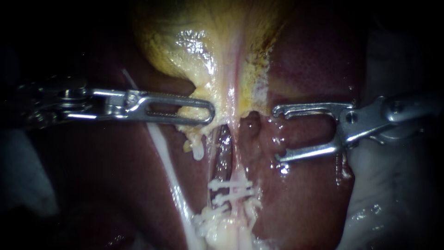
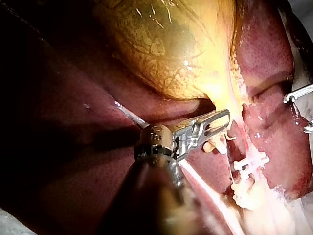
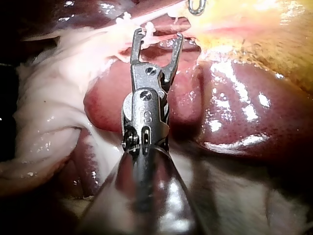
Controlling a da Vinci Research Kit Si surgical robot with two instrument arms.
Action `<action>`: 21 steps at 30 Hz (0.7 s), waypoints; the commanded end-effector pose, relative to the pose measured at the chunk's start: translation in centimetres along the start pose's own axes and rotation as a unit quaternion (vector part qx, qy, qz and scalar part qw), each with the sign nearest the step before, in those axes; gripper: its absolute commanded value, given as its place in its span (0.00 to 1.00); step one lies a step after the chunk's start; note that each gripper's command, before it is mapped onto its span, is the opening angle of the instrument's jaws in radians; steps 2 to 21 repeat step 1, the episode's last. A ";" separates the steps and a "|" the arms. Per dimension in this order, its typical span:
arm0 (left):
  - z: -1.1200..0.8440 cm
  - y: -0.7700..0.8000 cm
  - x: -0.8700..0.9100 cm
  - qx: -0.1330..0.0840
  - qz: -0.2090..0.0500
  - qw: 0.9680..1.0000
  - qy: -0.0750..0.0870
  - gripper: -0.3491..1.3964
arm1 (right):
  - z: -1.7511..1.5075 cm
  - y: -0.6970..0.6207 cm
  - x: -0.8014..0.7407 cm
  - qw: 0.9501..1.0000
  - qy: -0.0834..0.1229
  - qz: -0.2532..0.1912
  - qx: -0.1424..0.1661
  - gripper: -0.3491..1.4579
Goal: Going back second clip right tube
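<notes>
My left instrument (image 1: 208,113) comes in from the left, its slotted jaws shut on the pale yellow tissue at the gallbladder's (image 1: 185,41) narrow lower end. In the left wrist view these jaws (image 2: 222,120) grip the same tissue. My right instrument (image 1: 278,135) stands to the right of the tubes with its jaws wide open and empty, clear of the tissue. Below both, two white clips (image 1: 231,186) lie across the pale tube (image 1: 239,173); a darker tube (image 1: 224,155) runs beside it on the left. In the right wrist view the open jaws (image 3: 159,35) hang just short of the clips (image 3: 146,24).
Dark red liver (image 1: 305,60) surrounds the gallbladder on both sides. A white strand of tissue (image 1: 162,148) runs down under my left instrument. Pale fatty tissue (image 1: 222,227) bunches below the clips. White cloth (image 1: 397,185) lies at the right edge.
</notes>
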 end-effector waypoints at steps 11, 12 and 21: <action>0.00 0.00 0.00 0.000 0.000 1.000 0.000 0.00 | 0.00 0.00 0.01 1.000 0.000 0.000 0.000 0.47; 0.00 0.00 0.00 0.000 0.000 1.000 0.000 0.00 | 0.00 0.00 0.01 1.000 0.000 0.000 0.000 0.47; 0.00 0.00 0.00 0.000 0.000 1.000 0.000 0.00 | 0.00 0.00 0.01 1.000 0.000 0.000 0.000 0.47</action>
